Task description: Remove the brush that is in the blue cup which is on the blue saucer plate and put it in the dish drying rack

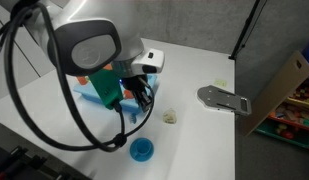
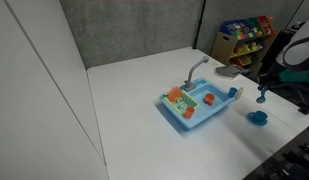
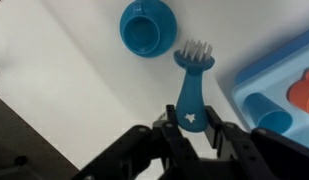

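Observation:
In the wrist view my gripper [image 3: 192,128] is shut on the brush [image 3: 193,82], which has a blue handle with a white star and pale bristles pointing away from me. The blue cup [image 3: 143,24] stands empty on the blue saucer plate [image 3: 164,40] on the white table, just beyond and beside the bristles. In both exterior views the gripper [image 1: 144,98] [image 2: 262,92] hangs above the cup and saucer [image 1: 141,150] [image 2: 257,118]. The light-blue toy sink unit with the dish drying rack [image 2: 199,108] [image 3: 286,60] lies to one side; the arm partly hides it in an exterior view [image 1: 92,92].
A grey faucet [image 2: 197,68] rises from the sink unit, and orange toy pieces [image 2: 175,95] sit in it. A grey flat object [image 1: 222,97] and a small pale item [image 1: 170,117] lie on the table. A toy shelf [image 2: 244,35] stands beyond the table edge.

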